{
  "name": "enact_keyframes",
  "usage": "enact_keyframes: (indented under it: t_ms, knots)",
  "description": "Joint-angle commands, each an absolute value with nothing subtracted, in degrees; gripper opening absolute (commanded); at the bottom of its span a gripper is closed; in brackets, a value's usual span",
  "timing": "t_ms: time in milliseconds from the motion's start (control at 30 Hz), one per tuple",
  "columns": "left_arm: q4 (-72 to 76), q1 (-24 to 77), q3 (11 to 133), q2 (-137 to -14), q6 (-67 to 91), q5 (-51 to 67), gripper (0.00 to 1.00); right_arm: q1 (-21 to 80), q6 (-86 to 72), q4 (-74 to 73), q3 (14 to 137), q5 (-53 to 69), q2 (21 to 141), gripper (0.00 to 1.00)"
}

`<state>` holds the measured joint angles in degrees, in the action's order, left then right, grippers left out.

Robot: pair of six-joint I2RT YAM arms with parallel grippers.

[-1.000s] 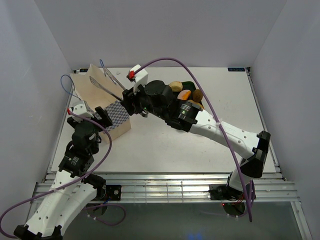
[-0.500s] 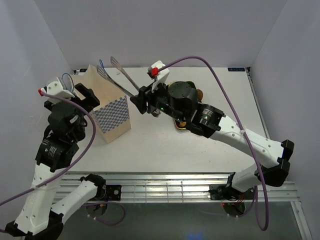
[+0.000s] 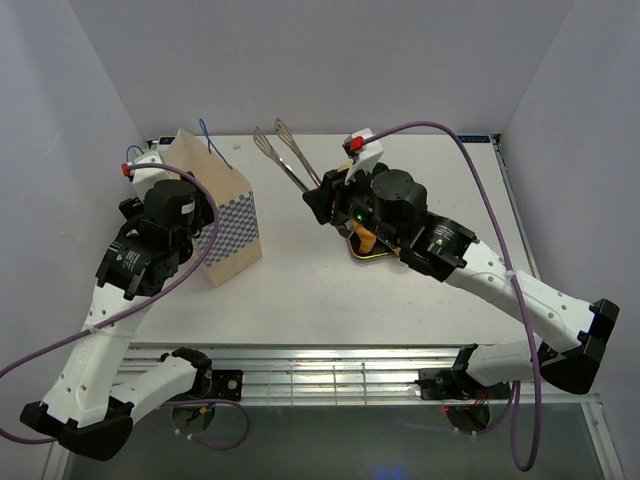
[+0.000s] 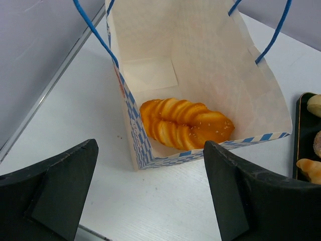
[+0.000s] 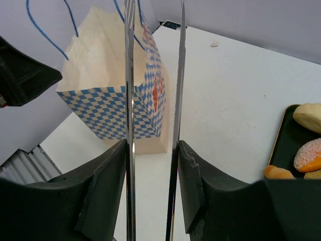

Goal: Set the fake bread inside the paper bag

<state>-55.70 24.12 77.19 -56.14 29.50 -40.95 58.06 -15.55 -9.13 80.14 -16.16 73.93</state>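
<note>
The paper bag (image 3: 225,225) stands open at the table's left. In the left wrist view the bag (image 4: 210,65) holds a long ridged golden loaf (image 4: 185,128) on its bottom. My left gripper (image 4: 150,201) is open and empty, above the table just in front of the bag. My right gripper (image 3: 318,200) is shut on metal tongs (image 3: 285,155), right of the bag. The tongs (image 5: 153,100) point toward the bag (image 5: 115,85) with nothing between their arms. More bread pieces (image 5: 311,153) lie on the dark tray (image 5: 286,145).
The tray (image 3: 365,247) sits mid-table, mostly under my right arm, with an orange piece (image 3: 368,240) showing. Its edge also shows in the left wrist view (image 4: 301,140). The bag's blue string handles (image 4: 95,35) stand up. Grey walls enclose the table.
My right gripper has drawn the tongs back to the right, away from the bag. My left arm has risen a little, close beside the bag.
</note>
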Motion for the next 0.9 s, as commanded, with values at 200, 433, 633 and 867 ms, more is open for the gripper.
enact_keyframes:
  t_ms: [200,433,633,867]
  knots:
    - [-52.1,24.1,69.7,-54.3,29.7,-45.3,0.91,52.8,-18.9,-5.5,75.9,-14.1,67.9,0.49]
    - [-45.5,23.7,67.2,-53.9,26.5,-45.8,0.9,51.9,-18.8,-6.4,75.4,-14.2,66.7,0.48]
    - [-43.0,23.5,66.6,-52.7,25.7,-47.6,0.89,50.5,-19.3,-6.8,74.4,-13.9,66.0,0.48]
    - [-40.9,23.1,64.5,-53.0,25.9,-48.2,0.87,49.4,-20.0,-7.0,74.1,-13.2,66.3,0.47]
